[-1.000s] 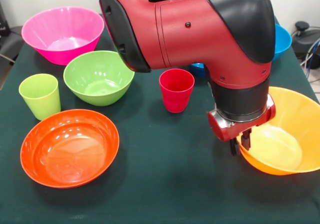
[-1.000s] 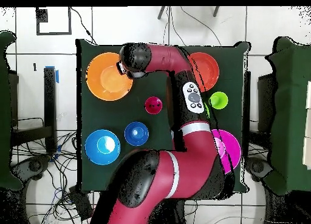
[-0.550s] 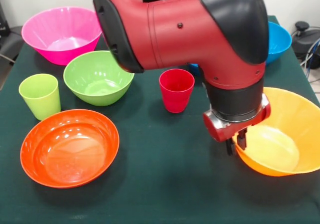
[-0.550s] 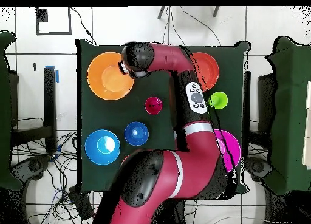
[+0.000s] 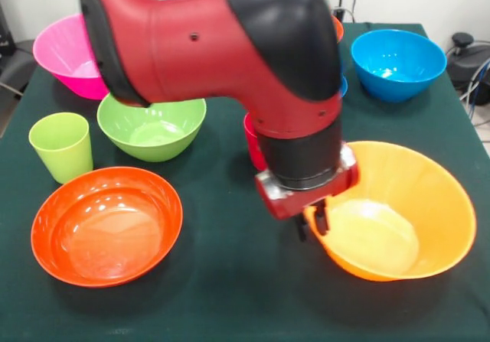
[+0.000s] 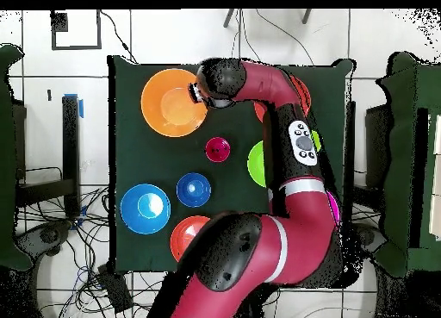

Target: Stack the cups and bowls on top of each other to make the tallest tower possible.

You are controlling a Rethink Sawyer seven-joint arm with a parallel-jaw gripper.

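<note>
Front view, left to right. Big pink bowl (image 5: 65, 51) at the table's (image 5: 230, 296) far-left corner. Lime green cup (image 5: 61, 145) by the left edge; green bowl (image 5: 151, 126) just beside it. Shallow red-orange bowl (image 5: 106, 225) near the front-left corner. Red-pink cup (image 5: 251, 139) mid-table, mostly hidden by the arm. Gripper (image 5: 312, 224) pinched shut on the big orange bowl (image 5: 398, 212) rim. Light blue bowl (image 5: 401, 63) at the far-right corner.
</note>
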